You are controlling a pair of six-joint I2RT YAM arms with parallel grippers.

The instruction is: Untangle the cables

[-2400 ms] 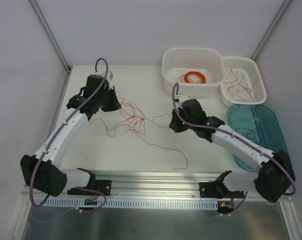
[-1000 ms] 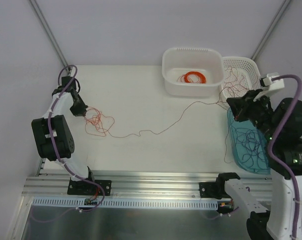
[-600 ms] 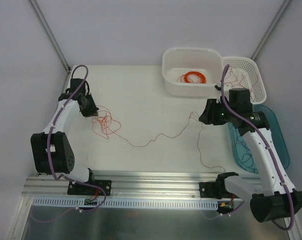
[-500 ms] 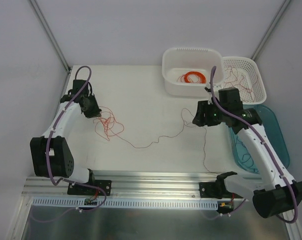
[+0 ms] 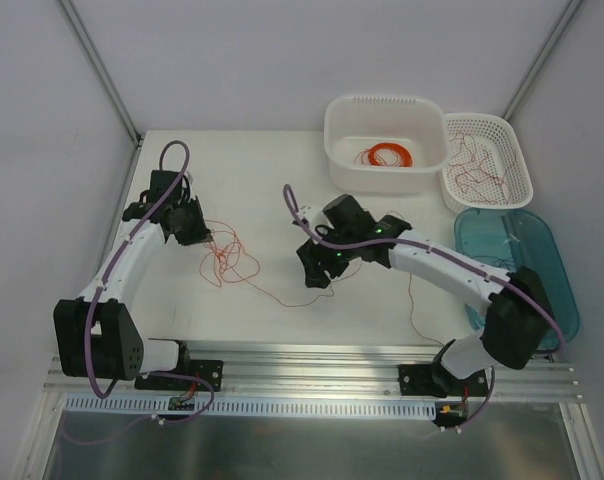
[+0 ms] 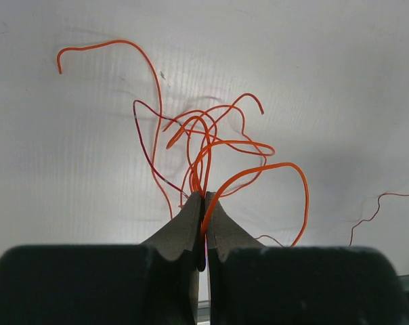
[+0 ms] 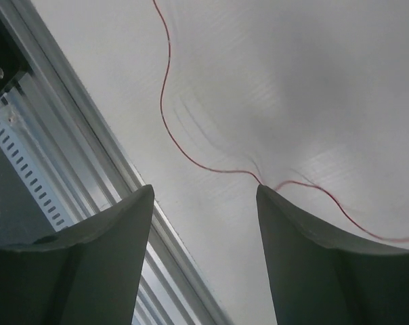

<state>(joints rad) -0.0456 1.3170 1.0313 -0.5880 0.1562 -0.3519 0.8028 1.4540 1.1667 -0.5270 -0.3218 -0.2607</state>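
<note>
1. Left gripper (image 6: 203, 203): jaws clenched flat together; several orange and red strands nipped at the very tips.
2. Cables (image 6: 211, 145): a loose scribble of orange and dark-red loops fanning out from that pinch onto the white table (image 5: 272, 180) (left of centre in the overhead view, just beside the gripper); one thin red strand (image 5: 282, 298) trails rightward from the loops toward the other arm.
3. Right gripper (image 7: 204, 196): jaws spread apart, nothing between them; low over the middle of the table; a hair-thin red wire (image 7: 165, 101) curves across the surface below and meets the tip of one jaw (touching or merely overlapping, cannot tell).
4. Aluminium rail (image 7: 69, 169): runs along the near table edge.
5. White tub (image 5: 385, 100): far right of the table; holds a neat orange ring coil (image 5: 386, 155).
6. Lattice basket (image 5: 487, 118): just beside the tub, to its right; loose red strands (image 5: 477, 165) inside.
7. Blue tray (image 5: 537, 232): right edge, nearer than the basket; partly hidden by the right arm.
</note>
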